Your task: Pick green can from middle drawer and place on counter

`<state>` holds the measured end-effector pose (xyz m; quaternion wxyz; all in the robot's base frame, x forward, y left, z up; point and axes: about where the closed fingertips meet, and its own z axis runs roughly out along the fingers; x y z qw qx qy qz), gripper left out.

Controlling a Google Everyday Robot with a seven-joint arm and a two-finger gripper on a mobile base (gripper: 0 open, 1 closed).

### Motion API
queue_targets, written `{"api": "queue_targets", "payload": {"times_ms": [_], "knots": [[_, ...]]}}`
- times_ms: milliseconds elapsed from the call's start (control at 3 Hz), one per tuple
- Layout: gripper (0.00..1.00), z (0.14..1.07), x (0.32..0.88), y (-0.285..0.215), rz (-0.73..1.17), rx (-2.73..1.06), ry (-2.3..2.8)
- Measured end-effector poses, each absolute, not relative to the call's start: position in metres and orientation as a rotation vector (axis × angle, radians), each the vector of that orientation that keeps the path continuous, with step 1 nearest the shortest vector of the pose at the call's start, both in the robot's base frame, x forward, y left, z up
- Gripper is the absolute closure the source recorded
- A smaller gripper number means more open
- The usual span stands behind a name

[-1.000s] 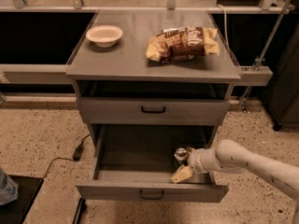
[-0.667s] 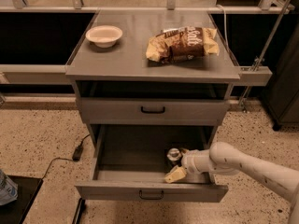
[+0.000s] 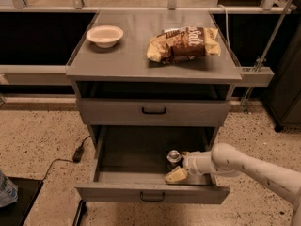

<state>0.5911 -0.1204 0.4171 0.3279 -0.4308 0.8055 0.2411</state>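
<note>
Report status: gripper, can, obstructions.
Gripper in open middle drawer, at green can. Can upright, front right of drawer. Counter holds bowl, chip bag.

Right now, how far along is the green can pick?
Done: the middle drawer is open. In hand: the gripper is down inside it, right beside the green can, which stands on the drawer floor. Left: lift it out and set it on the counter, beside the bowl and chip bag.

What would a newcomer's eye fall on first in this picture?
The white arm stretched in from the right, its gripper down in the open middle drawer beside the green can. Next, the crumpled chip bag and the pale bowl on the counter above.
</note>
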Motion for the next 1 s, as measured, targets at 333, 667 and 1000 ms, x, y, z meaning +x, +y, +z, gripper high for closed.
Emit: {"api": "queue_targets", "payload": {"times_ms": [333,667,1000], "knots": [[0.41,0.4171,0.5911,-0.1203,0.631,-1.128,2.109],[0.65,0.4171,0.591,-0.1203,0.631,-1.128,2.109],[0.88,0.4171,0.591,-0.1202,0.632,-1.128,2.109]]}}
